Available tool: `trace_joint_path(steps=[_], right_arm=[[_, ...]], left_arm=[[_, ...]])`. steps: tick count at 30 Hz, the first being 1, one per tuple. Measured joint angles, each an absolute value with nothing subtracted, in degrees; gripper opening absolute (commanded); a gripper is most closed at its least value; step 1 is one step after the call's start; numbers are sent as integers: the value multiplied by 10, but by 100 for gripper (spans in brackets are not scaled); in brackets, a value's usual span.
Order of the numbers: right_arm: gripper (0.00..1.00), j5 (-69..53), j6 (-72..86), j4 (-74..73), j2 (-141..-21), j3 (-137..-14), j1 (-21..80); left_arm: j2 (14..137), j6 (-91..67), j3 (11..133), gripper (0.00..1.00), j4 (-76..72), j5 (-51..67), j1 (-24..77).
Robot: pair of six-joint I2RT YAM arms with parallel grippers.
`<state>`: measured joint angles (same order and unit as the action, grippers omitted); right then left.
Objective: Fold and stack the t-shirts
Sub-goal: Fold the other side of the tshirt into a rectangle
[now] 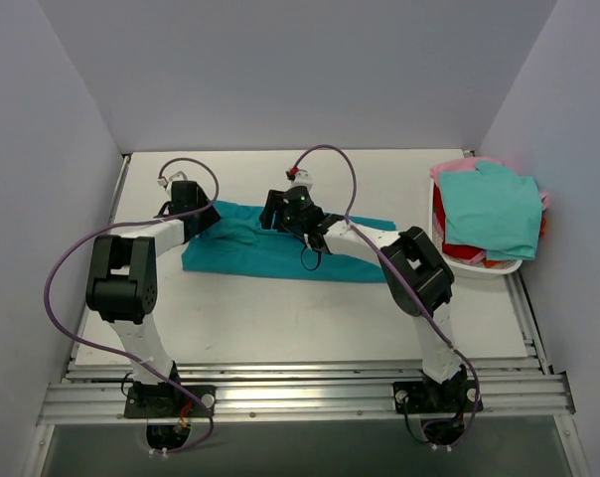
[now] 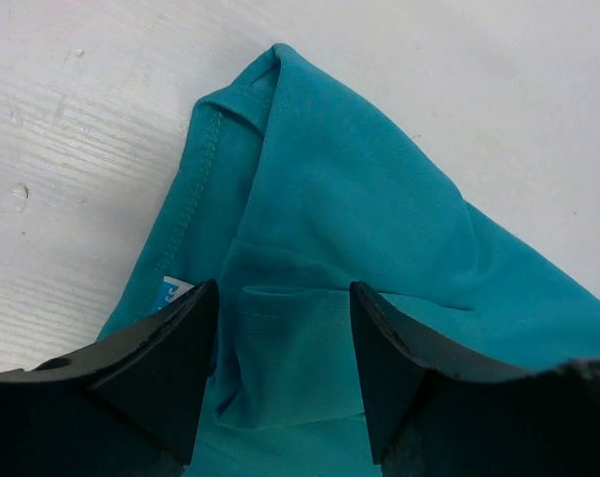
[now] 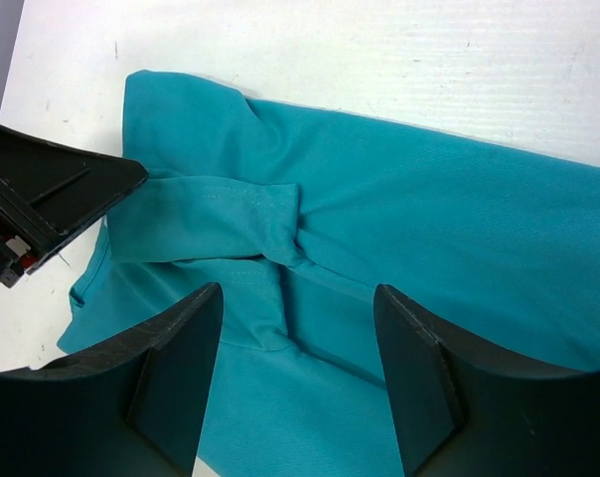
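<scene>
- Left gripper [image 2: 285,298]: jaws spread, straddling a bunched fold of the teal shirt [image 2: 379,229].
- Right gripper [image 3: 298,298]: jaws spread just above the same shirt.
- Likely step: folding; next, both must pinch cloth.
- Other shirts [image 1: 494,209] sit in the basket [image 1: 476,268], well right of both.

No legible txt, brand or nr anywhere. Only candidate: small blue-and-white tag [image 2: 173,291] on edge of teal t-shirt [image 2: 360,199], seen in left wrist view, touching the left gripper [image 2: 284,290] fingertip on that view's left side, partly hidden behind it; print too small & cut off to read
</scene>
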<state>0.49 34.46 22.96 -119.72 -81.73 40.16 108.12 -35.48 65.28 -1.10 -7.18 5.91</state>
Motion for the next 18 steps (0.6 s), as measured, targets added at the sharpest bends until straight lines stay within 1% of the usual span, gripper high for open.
trace_joint_path(steps=[5, 8, 11, 12, 14, 15, 18], right_arm=[[57, 5, 346, 232, -1197, -817, 402], [56, 5, 347, 234, -1197, -816, 402], [55, 5, 347, 235, -1197, -814, 402], [55, 5, 347, 235, -1197, -813, 402], [55, 5, 347, 235, -1197, -812, 402], [54, 5, 347, 235, -1197, -811, 402], [54, 5, 347, 235, -1197, -811, 402]], left_arm=[[1081, -356, 653, 57, -15, -70, 59], [1081, -356, 653, 55, -17, -70, 59], [1081, -356, 653, 49, -19, -70, 59], [1081, -356, 653, 44, -19, -70, 59], [1081, -355, 653, 38, -19, -70, 59], [1081, -354, 654, 29, -19, -69, 59], [1081, -353, 656, 19, -19, -67, 59]])
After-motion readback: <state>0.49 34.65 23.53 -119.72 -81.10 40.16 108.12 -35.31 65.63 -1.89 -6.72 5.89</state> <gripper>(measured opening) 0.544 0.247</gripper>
